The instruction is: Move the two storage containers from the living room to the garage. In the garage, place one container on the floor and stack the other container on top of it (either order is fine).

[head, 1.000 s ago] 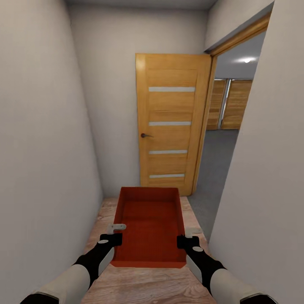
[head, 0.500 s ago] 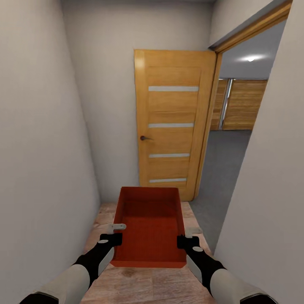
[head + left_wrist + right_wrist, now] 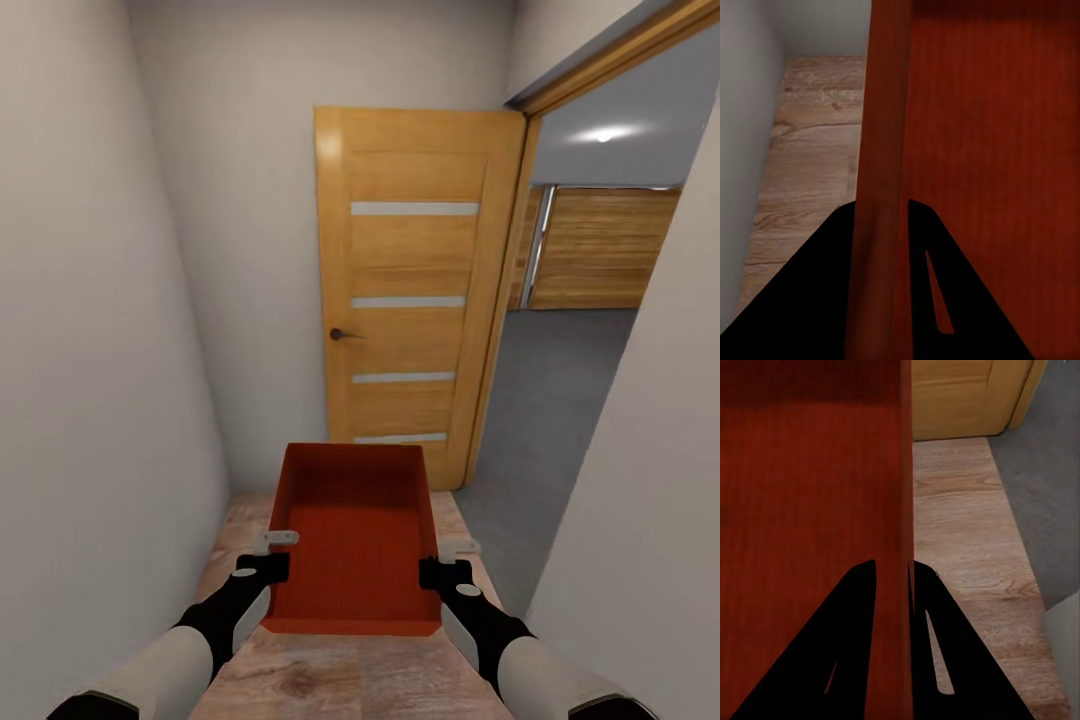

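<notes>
Container (image 3: 352,540) clamped both sides; walls close, doorway (image 3: 590,330) open ahead-right.

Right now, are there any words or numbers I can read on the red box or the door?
None. The box is plain red inside and out.
The door has four pale strips and a knob, no writing.
The walls are bare too.

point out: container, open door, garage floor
container (image 3: 350,540), head view, on its inner bottom
open door (image 3: 412,260), head view, on the middle panel of its leaf
garage floor (image 3: 545,400), head view, on the grey patch past the doorway
</notes>
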